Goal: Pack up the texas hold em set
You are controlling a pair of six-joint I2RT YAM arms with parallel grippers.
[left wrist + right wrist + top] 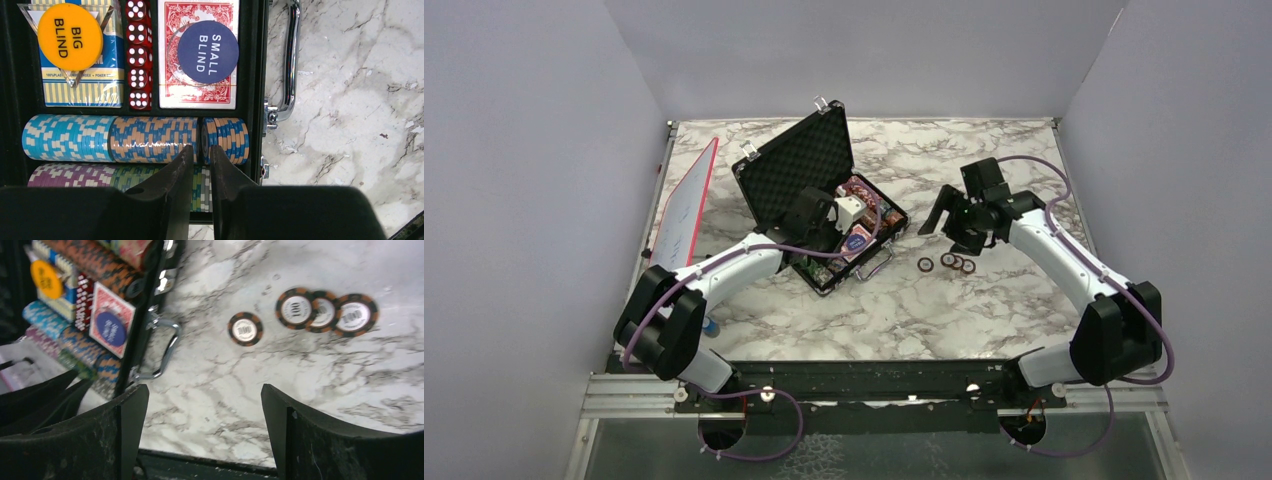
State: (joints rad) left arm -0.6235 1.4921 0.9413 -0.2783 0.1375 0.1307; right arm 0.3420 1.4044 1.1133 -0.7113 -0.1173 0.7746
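Note:
The black briefcase [799, 160] lies open left of centre, its lid raised. In its tray [260, 75] sit rows of poker chips [150, 140], red dice [138, 55], a red-backed card deck under the blue SMALL BLIND disc [208, 51] and an orange BIG BLIND disc [70, 36]. My left gripper [201, 148] hovers over the chip rows, its jaws a narrow gap apart with nothing gripped. Several loose brown chips [295, 308] lie on the marble right of the case. My right gripper [203, 390] hangs wide open and empty near them.
The case's metal handle [291, 60] sticks out toward the loose chips. A red-edged white board [686, 205] leans at the left edge of the table. A small blue-tipped tool [712, 327] lies by the left arm's base. Grey walls enclose the table.

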